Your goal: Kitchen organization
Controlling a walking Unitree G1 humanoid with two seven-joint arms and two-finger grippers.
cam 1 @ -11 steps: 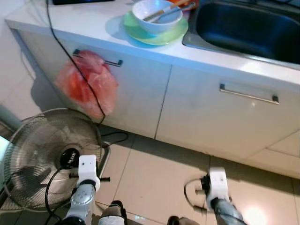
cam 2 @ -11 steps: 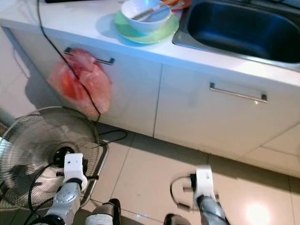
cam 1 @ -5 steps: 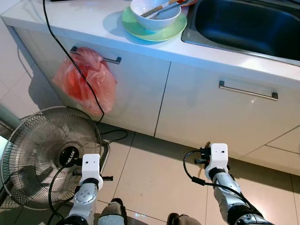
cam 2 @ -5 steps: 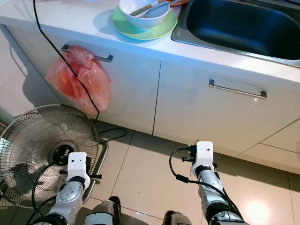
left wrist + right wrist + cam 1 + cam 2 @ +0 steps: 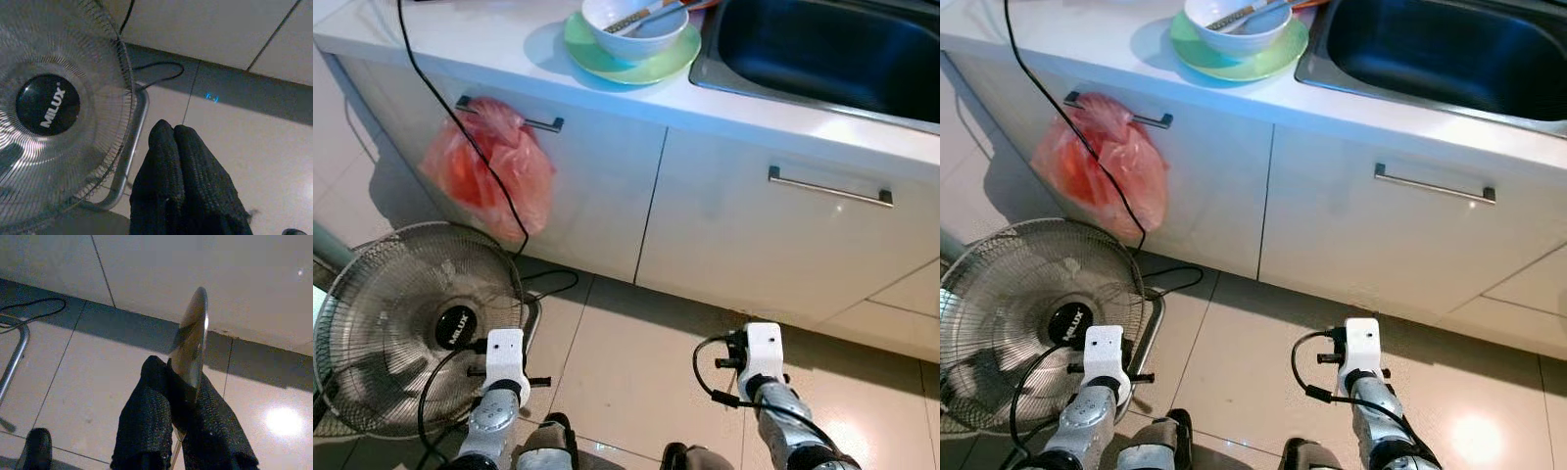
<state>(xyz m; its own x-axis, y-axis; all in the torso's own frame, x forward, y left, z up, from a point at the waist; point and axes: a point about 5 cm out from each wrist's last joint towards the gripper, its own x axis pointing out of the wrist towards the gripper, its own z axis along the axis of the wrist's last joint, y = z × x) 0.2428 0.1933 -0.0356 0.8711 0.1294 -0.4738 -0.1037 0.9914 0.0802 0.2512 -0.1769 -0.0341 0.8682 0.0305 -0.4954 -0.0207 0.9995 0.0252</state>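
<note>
arms: we see two silver jointed forearms | wrists: each ends in a white boxy module with small dark screw holes | cables: black cables loop from each wrist module | left gripper (image 5: 182,161): long black fingers, knit-like texture | right gripper (image 5: 175,396): same black textured fingers | feet: dark, rounded

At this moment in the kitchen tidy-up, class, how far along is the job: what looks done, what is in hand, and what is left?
Done: nothing visibly put away. In hand: the right gripper is shut on a shiny metal spoon, low over the floor tiles before the cabinet. The left gripper is shut and empty beside the floor fan. Left: the white bowl with utensils sits on the green plate beside the sink.
</note>
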